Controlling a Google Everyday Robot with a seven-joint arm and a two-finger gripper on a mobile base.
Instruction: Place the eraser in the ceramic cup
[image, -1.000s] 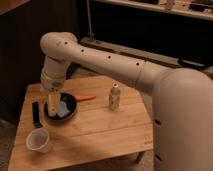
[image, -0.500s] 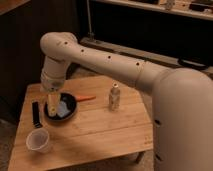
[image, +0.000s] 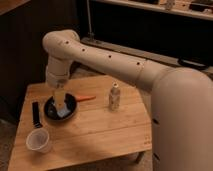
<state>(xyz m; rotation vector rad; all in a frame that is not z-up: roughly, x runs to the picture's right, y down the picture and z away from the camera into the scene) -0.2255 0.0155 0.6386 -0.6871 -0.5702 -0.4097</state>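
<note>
The eraser (image: 36, 114), a flat black bar, lies on the wooden table (image: 100, 130) near its left edge, just left of the black bowl (image: 71, 111). In front of it, near the table's front left corner, the white ceramic cup (image: 39, 140) stands upright. My gripper (image: 60, 103) hangs point-down over the black bowl, to the right of the eraser and behind the cup. It is open and holds nothing. It touches neither the eraser nor the cup.
An orange carrot-like stick (image: 86, 98) lies just right of the bowl. A small pale bottle (image: 114, 97) stands upright near the table's middle back. My white arm and body fill the right side. Dark furniture stands behind the table.
</note>
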